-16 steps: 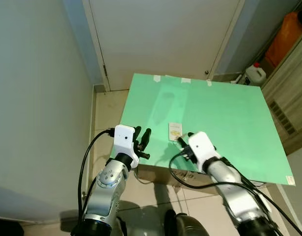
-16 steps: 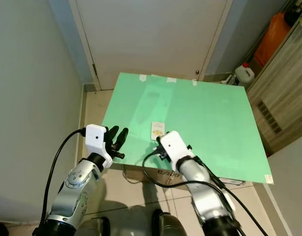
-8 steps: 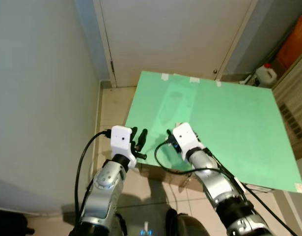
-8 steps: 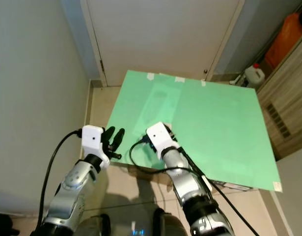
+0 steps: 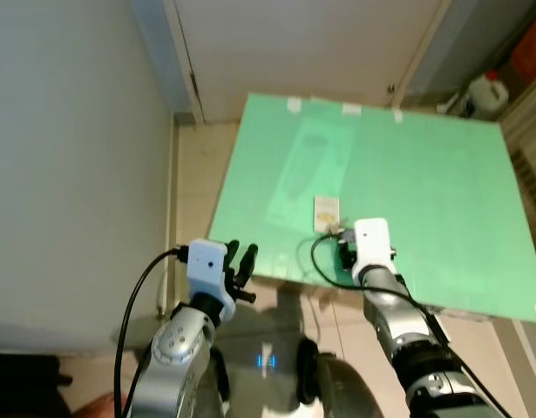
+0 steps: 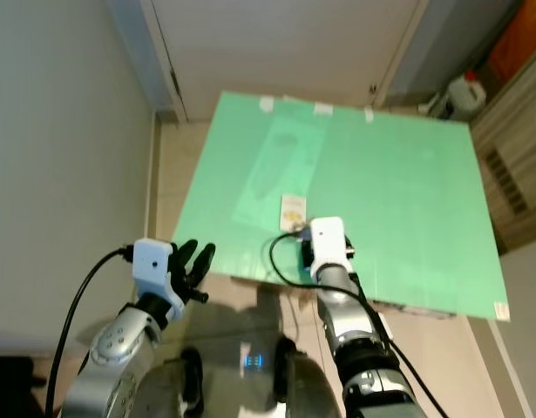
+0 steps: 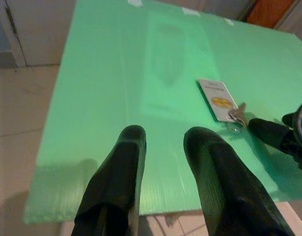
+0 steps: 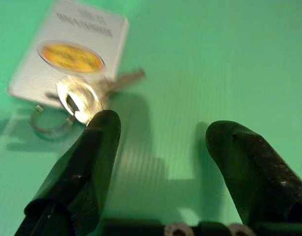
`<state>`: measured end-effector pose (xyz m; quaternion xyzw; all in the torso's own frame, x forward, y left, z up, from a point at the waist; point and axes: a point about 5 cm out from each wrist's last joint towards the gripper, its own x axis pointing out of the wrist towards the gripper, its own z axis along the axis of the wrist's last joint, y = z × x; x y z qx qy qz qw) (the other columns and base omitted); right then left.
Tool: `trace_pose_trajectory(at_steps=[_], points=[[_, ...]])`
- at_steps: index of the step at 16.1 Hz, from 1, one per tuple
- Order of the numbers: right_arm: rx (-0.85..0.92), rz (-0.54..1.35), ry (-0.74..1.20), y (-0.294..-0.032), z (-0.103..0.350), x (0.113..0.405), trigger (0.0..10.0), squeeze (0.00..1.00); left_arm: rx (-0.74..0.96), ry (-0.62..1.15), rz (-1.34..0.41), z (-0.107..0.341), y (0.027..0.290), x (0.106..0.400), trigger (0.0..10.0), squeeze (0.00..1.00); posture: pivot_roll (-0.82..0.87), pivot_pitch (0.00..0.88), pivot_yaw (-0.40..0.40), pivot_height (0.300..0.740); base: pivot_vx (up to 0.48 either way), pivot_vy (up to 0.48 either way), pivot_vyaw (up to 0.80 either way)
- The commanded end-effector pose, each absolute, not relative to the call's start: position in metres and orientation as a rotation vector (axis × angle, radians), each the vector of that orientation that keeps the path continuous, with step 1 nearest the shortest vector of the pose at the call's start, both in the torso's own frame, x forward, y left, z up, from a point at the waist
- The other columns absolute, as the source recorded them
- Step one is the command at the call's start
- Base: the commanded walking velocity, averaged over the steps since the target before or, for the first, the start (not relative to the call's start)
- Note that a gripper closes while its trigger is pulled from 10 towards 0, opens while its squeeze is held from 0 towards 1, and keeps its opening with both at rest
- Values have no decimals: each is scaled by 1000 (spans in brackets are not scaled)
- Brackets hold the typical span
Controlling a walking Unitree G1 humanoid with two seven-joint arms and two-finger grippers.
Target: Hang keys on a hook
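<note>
A white key tag (image 5: 326,210) with a yellow oval lies on the green table (image 5: 424,165), with silver keys (image 8: 80,96) and a ring at its near end. My right gripper (image 8: 163,130) is open and low over the table. Its left fingertip (image 8: 104,123) is right beside the keys, with nothing between the fingers. In the left eye view the right gripper (image 5: 343,238) sits just below the tag. My left gripper (image 7: 166,137) is open and empty near the table's front left edge, pointing forward, with the keys (image 7: 237,114) off to its right.
A white door (image 5: 311,43) stands behind the table and a grey wall (image 5: 67,157) runs along the left. A white jug (image 5: 487,87) and an orange container (image 5: 531,48) stand at the back right by a wooden cabinet. Tiled floor (image 5: 193,174) lies left of the table.
The whole picture has shifted, so the head camera moved. The right gripper, which covered the tag half a second ago, now sits just short of the keys. The left arm sits lower.
</note>
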<state>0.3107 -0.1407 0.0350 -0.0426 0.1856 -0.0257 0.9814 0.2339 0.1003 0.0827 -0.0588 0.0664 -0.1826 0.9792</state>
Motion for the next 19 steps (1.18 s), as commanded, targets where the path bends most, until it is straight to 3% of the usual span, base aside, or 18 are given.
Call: trace_pose_trajectory(at_steps=[1,4,7,10,13,16,19], points=[[-15,-47,414,-138,30,308,10000,0,-115,149,-374,82,97,228,10000,0,70,385,2,740,0,0,0],[241,-22,375,-125,41,316,10000,0,-122,163,-365,84,97,221,10000,0,77,400,-10,740,0,0,0],[364,-12,296,-121,59,327,10000,0,-126,172,-354,86,98,218,10000,0,80,405,-18,740,0,0,0],[394,131,212,-97,85,335,10000,0,-130,181,-346,88,99,215,10000,0,80,411,-28,740,0,0,0],[219,272,256,-70,80,327,10000,0,-132,184,-345,89,97,215,10000,0,78,411,-31,740,0,0,0],[141,198,306,-75,70,326,10000,0,-135,186,-347,90,96,215,10000,0,77,410,-32,740,0,0,0],[293,228,182,-78,96,333,10000,0,-135,189,-353,90,95,215,10000,0,77,408,-29,740,0,0,0]])
